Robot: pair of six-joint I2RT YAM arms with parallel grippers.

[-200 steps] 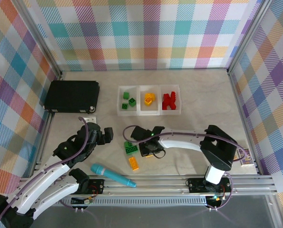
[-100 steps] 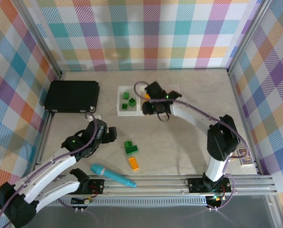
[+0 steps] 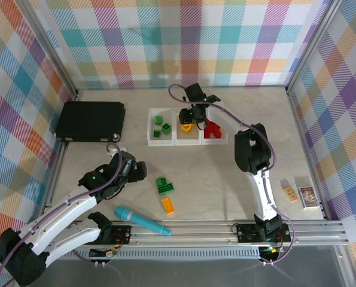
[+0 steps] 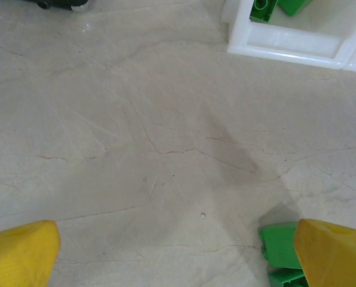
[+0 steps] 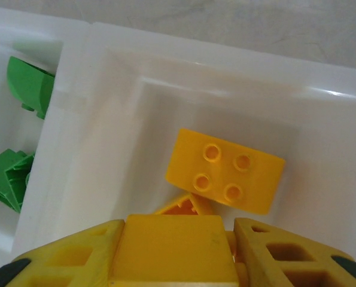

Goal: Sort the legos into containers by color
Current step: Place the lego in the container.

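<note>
Three clear containers stand in a row at the table's far middle: green legos (image 3: 160, 127) in the left one, yellow legos (image 3: 185, 127) in the middle one, red legos (image 3: 212, 128) in the right one. My right gripper (image 3: 193, 116) hangs over the middle container (image 5: 136, 78), shut on a yellow lego (image 5: 178, 251), above two yellow legos (image 5: 225, 170) lying in it. Green legos (image 3: 164, 185) and an orange lego (image 3: 168, 205) lie loose on the table. My left gripper (image 3: 137, 170) is open just left of them, and a green lego (image 4: 280, 244) sits by its right fingertip (image 4: 336, 254).
A black case (image 3: 91, 121) lies at the far left. A teal toy microphone (image 3: 140, 220) rests near the front rail. Two small cards (image 3: 301, 195) lie at the right edge. Checked walls close in the table on three sides.
My right arm swung from beside the loose legos near the front up to the middle container, still shut. The left gripper edged a little toward the green legos.
</note>
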